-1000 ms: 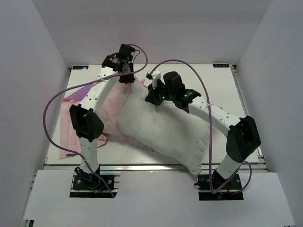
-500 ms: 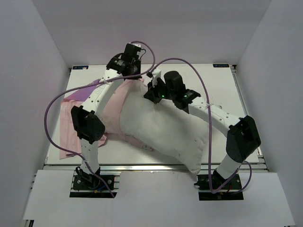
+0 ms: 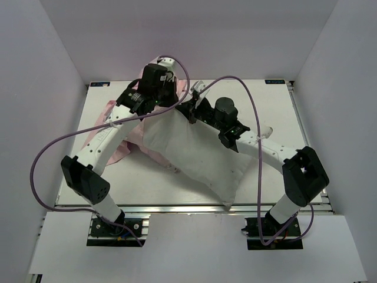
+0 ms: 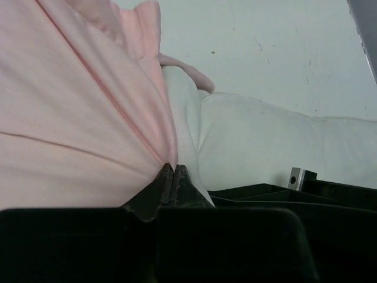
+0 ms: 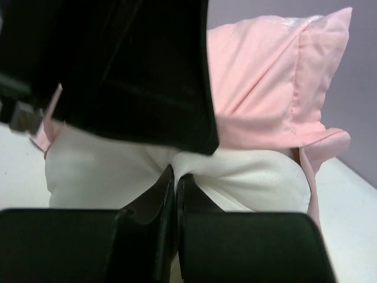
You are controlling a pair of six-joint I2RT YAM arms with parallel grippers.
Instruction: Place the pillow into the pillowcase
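The white pillow (image 3: 200, 153) lies slantwise across the table, its far end raised. My right gripper (image 3: 190, 110) is shut on a pinch of that end's white fabric (image 5: 247, 177), jaws (image 5: 175, 172) together. The pillowcase (image 3: 125, 144) shows its pale pink face, draped from the table's left side up to the pillow's far end. My left gripper (image 3: 171, 100) is shut on a fold of pink cloth (image 4: 76, 118) right beside the pillow (image 4: 271, 141), fingertips meeting (image 4: 171, 167). In the right wrist view a pink corner (image 5: 277, 82) stands up behind the pillow. The purple printed face is hidden.
The white table (image 3: 277, 106) is boxed in by pale walls on the left, right and far sides. Purple cables (image 3: 59, 147) loop over both arms. The left arm's black body (image 5: 118, 65) hangs just above the right gripper.
The left gripper has shut on the pink pillowcase and lifted it toward the pillow's far end. The pillow's near end has been dragged back from the front edge.
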